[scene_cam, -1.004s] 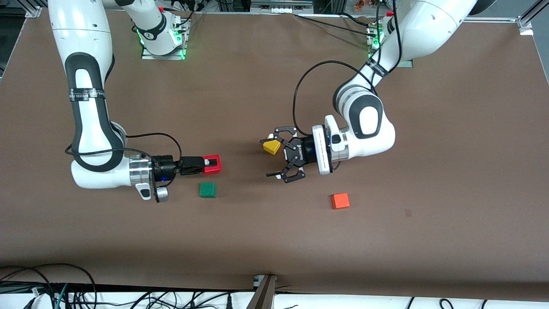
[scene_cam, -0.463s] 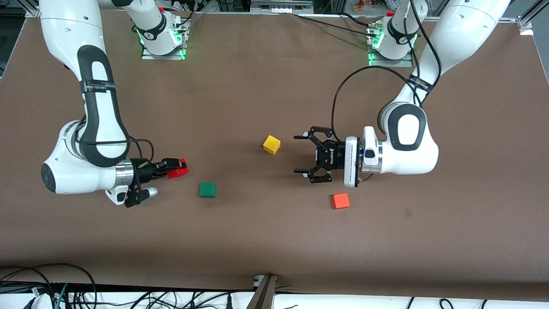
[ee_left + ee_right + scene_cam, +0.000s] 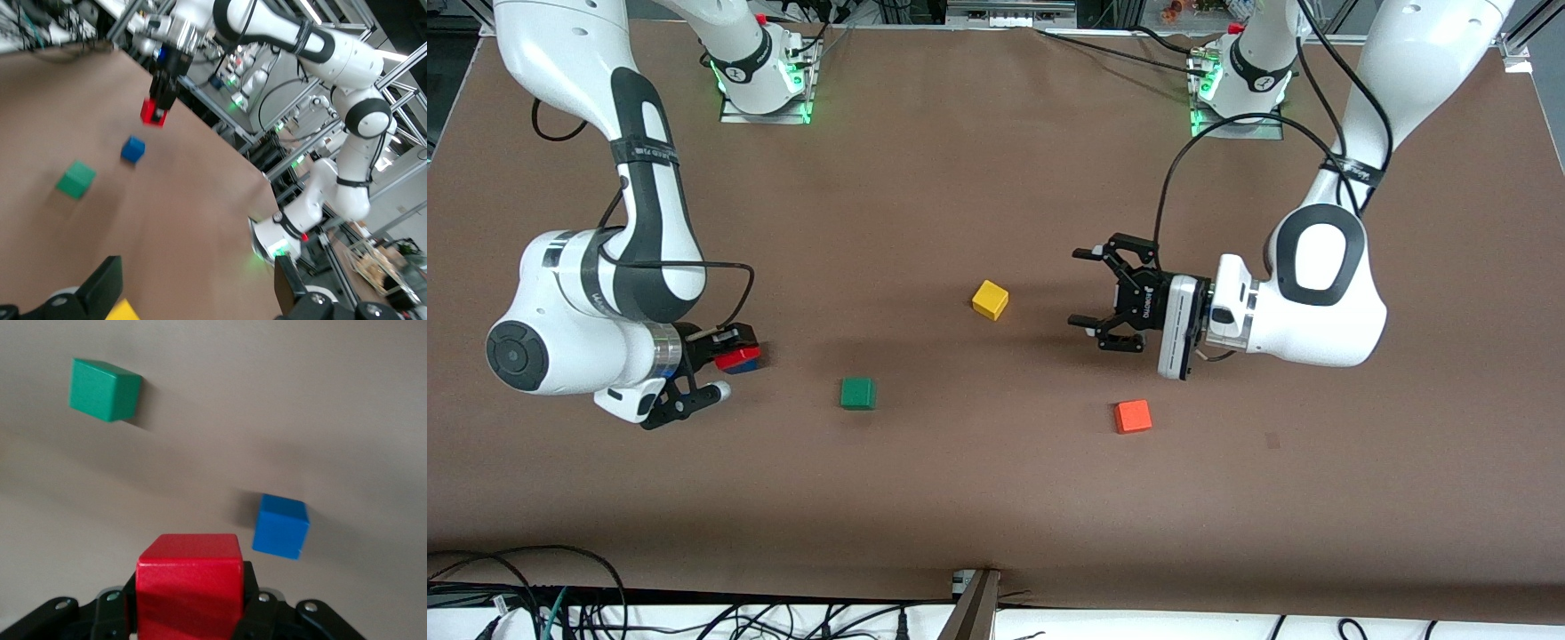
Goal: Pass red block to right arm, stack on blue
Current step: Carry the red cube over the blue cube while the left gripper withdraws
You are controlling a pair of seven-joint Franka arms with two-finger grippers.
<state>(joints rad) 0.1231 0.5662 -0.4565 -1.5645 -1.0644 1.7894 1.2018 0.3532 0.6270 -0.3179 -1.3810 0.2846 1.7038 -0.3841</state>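
Observation:
My right gripper (image 3: 732,349) is shut on the red block (image 3: 740,356), a deep-red cube, and holds it in the air close to the blue cube (image 3: 747,367) near the right arm's end of the table. In the right wrist view the red block (image 3: 189,583) fills the shut jaws, and the blue cube (image 3: 281,525) lies on the table a little off to one side, apart from it. The left wrist view shows the red block (image 3: 153,112) hanging above the table near the blue cube (image 3: 133,149). My left gripper (image 3: 1083,287) is open with nothing in it, beside the yellow cube (image 3: 990,300).
A green cube (image 3: 858,393) lies nearer the front camera than the blue one. An orange cube (image 3: 1133,416) lies on the brown table (image 3: 996,498) below the left gripper. Both arm bases stand along the table's edge farthest from the camera.
The right arm carried the red block toward its own end of the table, to beside the blue cube. The left arm drew back from the yellow cube toward its own end, still open.

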